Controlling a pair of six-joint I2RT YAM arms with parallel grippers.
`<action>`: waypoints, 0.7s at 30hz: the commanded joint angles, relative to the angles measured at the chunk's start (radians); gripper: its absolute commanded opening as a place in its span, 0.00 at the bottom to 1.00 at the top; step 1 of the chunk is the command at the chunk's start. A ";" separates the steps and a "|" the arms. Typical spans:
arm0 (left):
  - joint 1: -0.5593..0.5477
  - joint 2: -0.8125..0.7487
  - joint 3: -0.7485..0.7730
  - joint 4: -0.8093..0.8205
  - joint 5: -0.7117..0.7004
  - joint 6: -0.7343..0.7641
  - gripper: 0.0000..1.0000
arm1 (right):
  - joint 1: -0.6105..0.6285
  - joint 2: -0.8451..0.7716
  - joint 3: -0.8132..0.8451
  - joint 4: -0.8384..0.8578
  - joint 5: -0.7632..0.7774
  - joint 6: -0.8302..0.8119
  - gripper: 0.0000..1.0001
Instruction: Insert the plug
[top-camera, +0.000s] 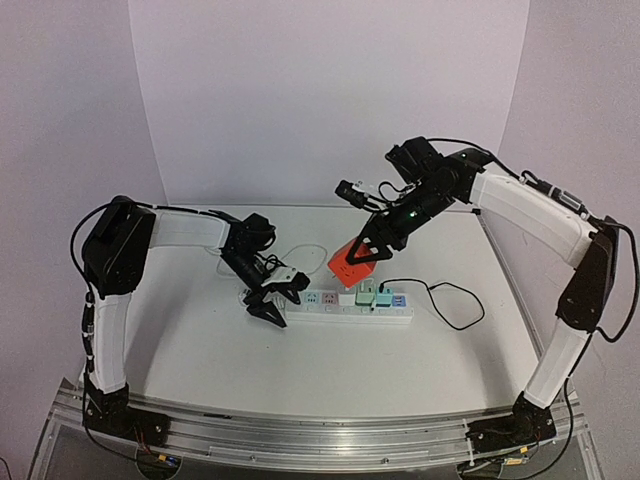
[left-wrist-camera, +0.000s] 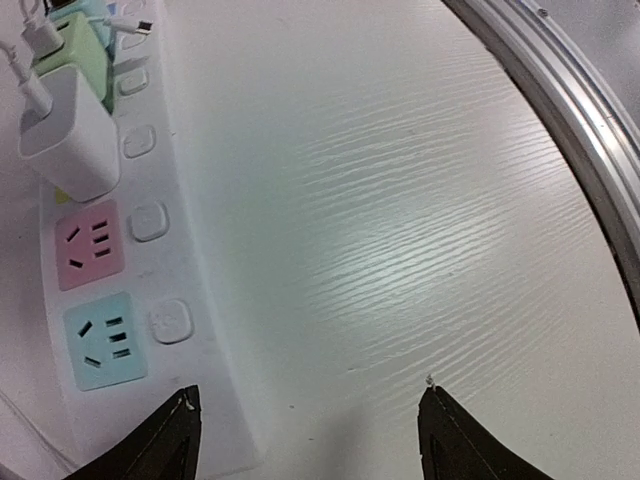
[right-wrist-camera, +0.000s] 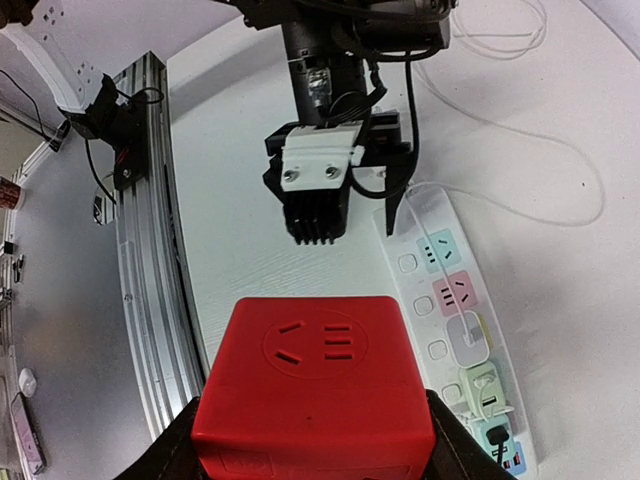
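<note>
The red cube plug (top-camera: 349, 264) hangs tilted, socket face up, just above the middle of the long white power strip (top-camera: 300, 313).

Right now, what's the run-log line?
left end effector: open at white plastic power strip | right end effector: shut on red cube-shaped plug | plug: not inserted

Power strip (top-camera: 345, 308) lies across mid worktop (top-camera: 300, 375), left hand (top-camera: 274, 309) at its left end, right hand (top-camera: 356, 261) holding plug (top-camera: 343, 266) above its middle, chargers (top-camera: 366, 292) in its right half, cable (top-camera: 456, 306) looping right.
</note>
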 joint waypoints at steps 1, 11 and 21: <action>0.000 0.045 0.077 0.151 -0.058 -0.101 0.75 | -0.002 -0.015 0.023 0.008 -0.020 -0.036 0.00; 0.009 0.031 -0.007 0.322 -0.135 -0.179 0.92 | 0.034 0.073 0.098 0.007 0.014 0.089 0.00; 0.028 0.106 0.041 0.278 -0.149 -0.251 0.94 | 0.054 0.100 0.159 0.000 0.053 0.034 0.00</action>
